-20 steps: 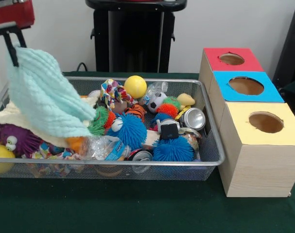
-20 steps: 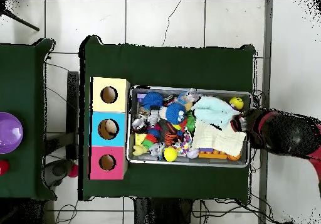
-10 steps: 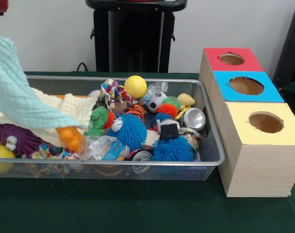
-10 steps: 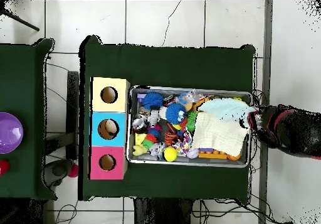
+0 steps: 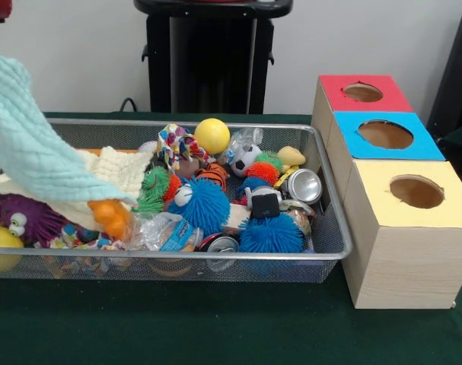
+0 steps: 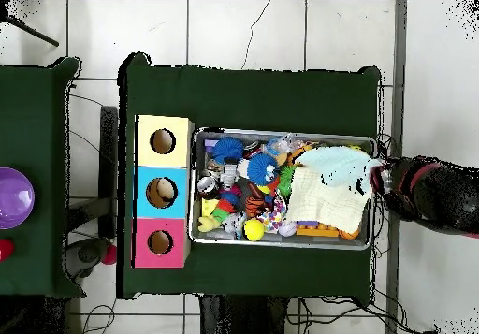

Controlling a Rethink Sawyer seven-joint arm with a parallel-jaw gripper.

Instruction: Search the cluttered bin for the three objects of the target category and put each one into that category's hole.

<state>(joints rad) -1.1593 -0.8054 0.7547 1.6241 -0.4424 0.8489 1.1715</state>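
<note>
The wire mesh bin (image 5: 215,257) is packed with toys. An orange black-striped tiger plush (image 5: 213,175) lies near its middle, and a pale yellow plush (image 5: 291,156) lies at its far right corner. I cannot pick out a third plush. The red-faced hole (image 5: 363,92) is on the farthest box, and it also shows in the overhead view (image 6: 160,242). My gripper (image 6: 377,179) is past the bin's end, shut on a mint cloth (image 5: 33,144). It holds the cloth up over the bin's left part. Only a red bit of the arm shows in the front view's top left corner.
Blue puffer balls (image 5: 204,204), a purple puffer (image 5: 21,217), a yellow ball (image 5: 211,135), a small soccer ball (image 5: 246,160), cans (image 5: 304,185) and a cream cloth (image 5: 113,163) crowd the bin. The blue-faced hole (image 5: 385,134) and yellow-faced hole (image 5: 417,191) sit beside the red one.
Over the last second my gripper moved slightly outward and up with the mint cloth. A green puffer and an orange toy now show. Little has moved in the last half second.
</note>
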